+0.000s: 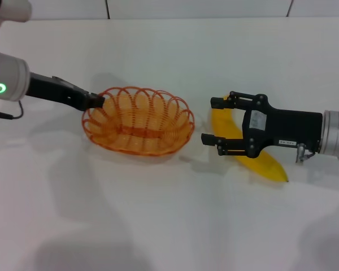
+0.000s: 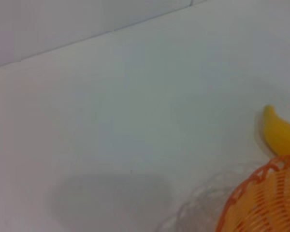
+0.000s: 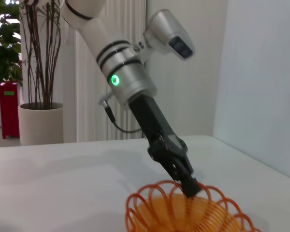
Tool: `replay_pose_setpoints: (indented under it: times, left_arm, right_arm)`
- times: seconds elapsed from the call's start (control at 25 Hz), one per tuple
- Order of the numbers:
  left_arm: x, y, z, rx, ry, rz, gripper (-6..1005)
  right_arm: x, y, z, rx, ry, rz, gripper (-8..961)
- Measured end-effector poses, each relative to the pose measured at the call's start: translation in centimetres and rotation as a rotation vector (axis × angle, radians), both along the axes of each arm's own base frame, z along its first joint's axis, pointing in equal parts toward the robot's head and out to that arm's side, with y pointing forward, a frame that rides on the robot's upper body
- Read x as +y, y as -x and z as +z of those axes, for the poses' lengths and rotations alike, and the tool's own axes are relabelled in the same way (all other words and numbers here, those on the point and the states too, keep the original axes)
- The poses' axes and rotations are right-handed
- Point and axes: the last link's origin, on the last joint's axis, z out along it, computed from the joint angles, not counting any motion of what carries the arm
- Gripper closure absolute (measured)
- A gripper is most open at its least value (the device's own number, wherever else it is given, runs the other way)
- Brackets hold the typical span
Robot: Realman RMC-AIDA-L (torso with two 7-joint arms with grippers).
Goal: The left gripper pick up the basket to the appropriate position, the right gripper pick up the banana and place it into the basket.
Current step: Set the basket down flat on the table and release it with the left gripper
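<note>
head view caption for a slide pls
Left tool grips the orange basket rim; open right tool hovers over the banana.

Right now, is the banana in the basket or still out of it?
Out. The banana lies on the table beside the basket, under the open right tool; the basket holds nothing. The left tool is at its rim.

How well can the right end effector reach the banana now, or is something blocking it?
Probably yes. The right end effector hangs open directly over the banana, fingers on either side of its upper part; nothing lies between them. The basket sits apart, to the left.
</note>
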Motion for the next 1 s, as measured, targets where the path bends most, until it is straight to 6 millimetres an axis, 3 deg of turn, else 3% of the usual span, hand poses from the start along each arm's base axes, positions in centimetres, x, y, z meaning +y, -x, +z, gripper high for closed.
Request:
replay_pose_setpoints:
  times: [0.44,1.0]
  left_arm:
    - [-0.02,0.37,-1.36,0.063,0.041,-0.004,968]
    - [0.2,-0.1,-1.39,0.053,0.035,0.008,934]
  right_arm:
    - [0.4,0.59,-0.13,0.005,0.003,0.016,158]
    - [0.32,0.45,-0.07,0.005,0.001,0.011,159]
